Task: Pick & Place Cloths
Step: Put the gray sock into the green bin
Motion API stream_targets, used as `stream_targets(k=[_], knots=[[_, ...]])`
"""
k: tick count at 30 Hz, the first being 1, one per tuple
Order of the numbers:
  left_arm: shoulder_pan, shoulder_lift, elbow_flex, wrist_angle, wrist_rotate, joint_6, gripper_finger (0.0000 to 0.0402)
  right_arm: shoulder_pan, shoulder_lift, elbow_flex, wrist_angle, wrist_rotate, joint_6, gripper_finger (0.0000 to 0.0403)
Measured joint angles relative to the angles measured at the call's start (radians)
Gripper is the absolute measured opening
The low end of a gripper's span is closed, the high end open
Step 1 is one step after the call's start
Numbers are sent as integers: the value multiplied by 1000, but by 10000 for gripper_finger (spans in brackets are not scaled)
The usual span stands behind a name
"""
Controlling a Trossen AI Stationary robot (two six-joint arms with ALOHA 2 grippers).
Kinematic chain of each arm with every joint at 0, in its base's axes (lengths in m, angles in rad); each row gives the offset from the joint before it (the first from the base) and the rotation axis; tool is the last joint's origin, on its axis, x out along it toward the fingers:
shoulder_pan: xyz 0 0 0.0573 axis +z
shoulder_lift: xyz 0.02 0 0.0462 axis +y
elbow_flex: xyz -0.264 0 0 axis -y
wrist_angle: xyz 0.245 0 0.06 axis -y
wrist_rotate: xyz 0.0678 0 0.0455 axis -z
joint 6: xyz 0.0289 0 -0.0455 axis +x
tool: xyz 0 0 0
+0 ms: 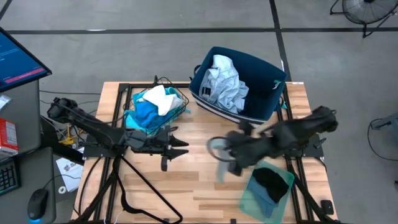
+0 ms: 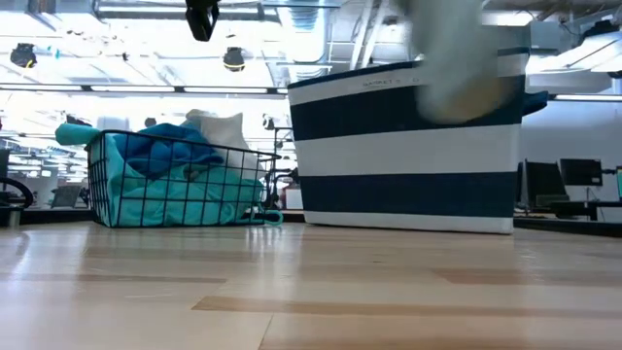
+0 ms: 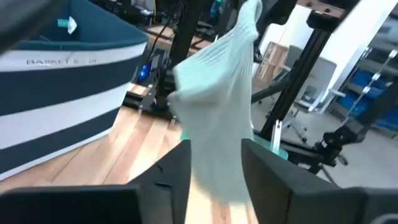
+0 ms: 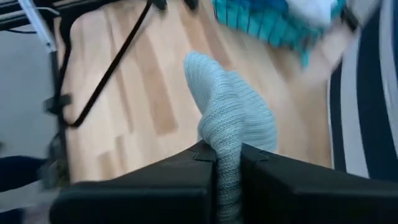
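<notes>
A pale grey ribbed cloth (image 4: 231,118) is held by my shut right gripper (image 1: 229,155) above the middle of the table, in front of the navy striped bin (image 1: 267,93). The cloth shows as a blur in the low view (image 2: 455,68). My left gripper (image 1: 178,144) is open near the table's middle, left of the cloth and apart from it. A pale blue-white cloth (image 1: 225,82) lies in the bin. Turquoise (image 1: 144,115) and white (image 1: 160,98) cloths fill the wire basket. A small black cloth (image 1: 270,182) lies in the green tray. My right gripper pinches the grey ribbed cloth between its two fingers at a narrow bunched part (image 4: 227,163). The cloth is lifted clear of the table. Its free length (image 3: 221,112) hangs below the fingers, slack.
The wire basket (image 1: 181,112) stands at the table's far left and the navy bin at the far right. The translucent green tray (image 1: 252,198) sits at the near right corner. Bare wood (image 1: 193,180) lies between the arms toward the near edge.
</notes>
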Motion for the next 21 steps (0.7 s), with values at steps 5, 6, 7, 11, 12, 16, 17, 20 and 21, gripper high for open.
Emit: stream_targets(k=[5, 6, 7, 11, 12, 16, 17, 20, 21], knots=[[0, -39, 0, -12, -8, 0, 144, 167, -87, -2, -188, 0, 308, 4], [0, -42, 0, -10, -8, 0, 144, 207, -93, -8, -208, 0, 368, 4], [0, -45, 0, -10, -9, 1, 144, 246, -96, -17, -217, 1, 426, 4], [0, -44, 0, -15, -9, 1, 137, 391, -83, -60, -248, 4, 654, 4], [0, -44, 0, -17, -9, 1, 135, 421, -71, -71, -262, 5, 713, 4], [0, -44, 0, -18, -9, 1, 130, 507, -3, -140, -312, 5, 934, 4], [0, -44, 0, -19, -9, 1, 129, 520, 13, -163, -311, 5, 974, 4], [0, -43, 0, -19, -9, 1, 127, 542, 68, -225, -312, -25, 1090, 4], [0, -43, 0, -19, -10, 1, 127, 543, 85, -244, -312, -58, 1112, 5]])
